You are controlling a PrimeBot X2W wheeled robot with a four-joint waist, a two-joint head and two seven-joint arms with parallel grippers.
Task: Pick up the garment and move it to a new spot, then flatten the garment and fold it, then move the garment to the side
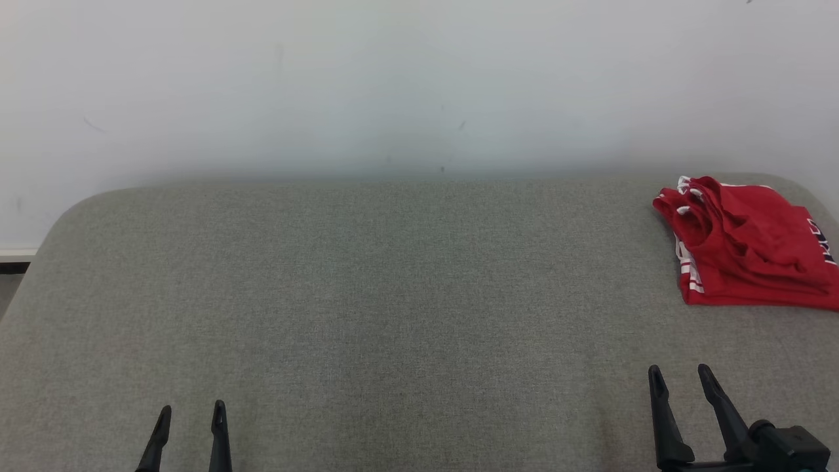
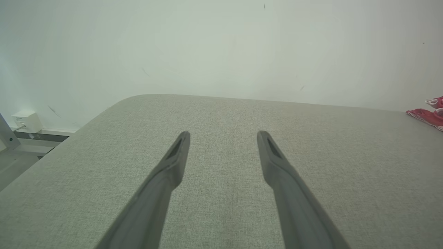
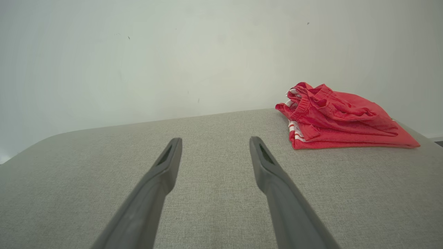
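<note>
Two claws, one garment, one tabletop. Left claw (image 1: 191,408) at lower left of head view, low over the grey tabletop (image 1: 393,295). Two dark fingers pointing up-view toward the white wall (image 1: 393,85), spread apart, released. Same spread in left wrist view, fingertips above the fabric surface. One small white wall box (image 2: 27,121) past the tabletop's left edge, low on the wall. Right claw (image 1: 679,370) at lower right, also released, fingers parted and leaning slightly left, black wrist body at their base. One red garment (image 1: 747,242) with white stripes, folded in a rumpled stack. Lying at far right corner of tabletop, beyond right claw and apart from it, well apart from left claw.
</note>
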